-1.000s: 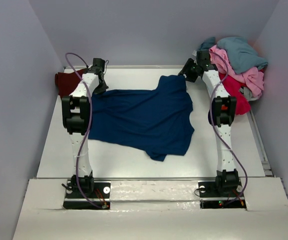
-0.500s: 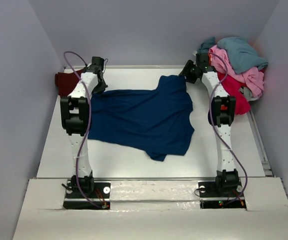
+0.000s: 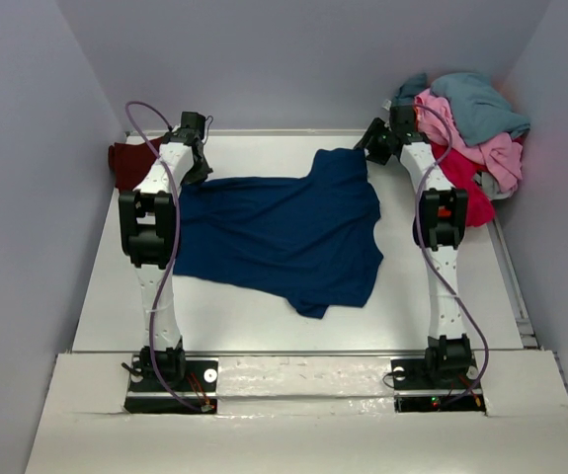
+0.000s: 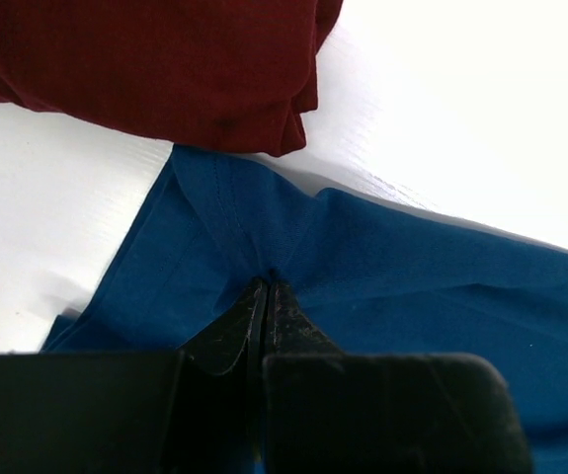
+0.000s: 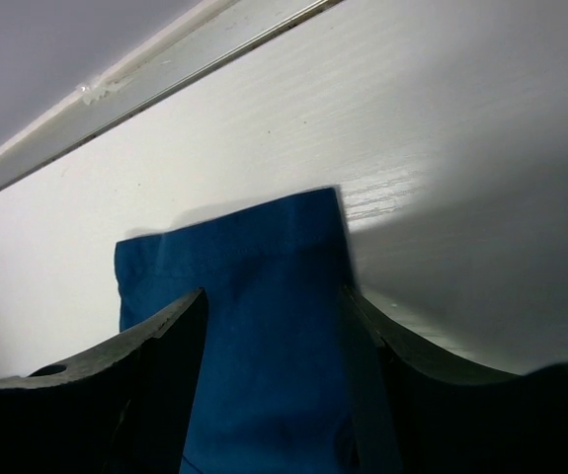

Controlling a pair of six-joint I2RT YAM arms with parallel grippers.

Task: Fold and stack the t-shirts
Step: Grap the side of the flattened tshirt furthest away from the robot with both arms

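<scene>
Left arm [image 3: 153,227] and right arm [image 3: 440,222] both stretch forward, wrists bent down. Left claw [image 4: 267,288] is pinched shut on the navy t-shirt [image 4: 422,286]; right claw [image 5: 274,299] stands with fingers apart.

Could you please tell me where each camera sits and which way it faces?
Top external: above and behind the bases, looking down over the white table at the navy blue cloth t-shirt; left arm and right arm show whole.
Left wrist: on the left arm, looking along the left gripper, shut on the shirt's edge; dark maroon cloth t-shirt beyond.
Right wrist: on the right arm, looking past the open right gripper straddling the shirt's corner.
Shared: all see the navy shirt.
</scene>
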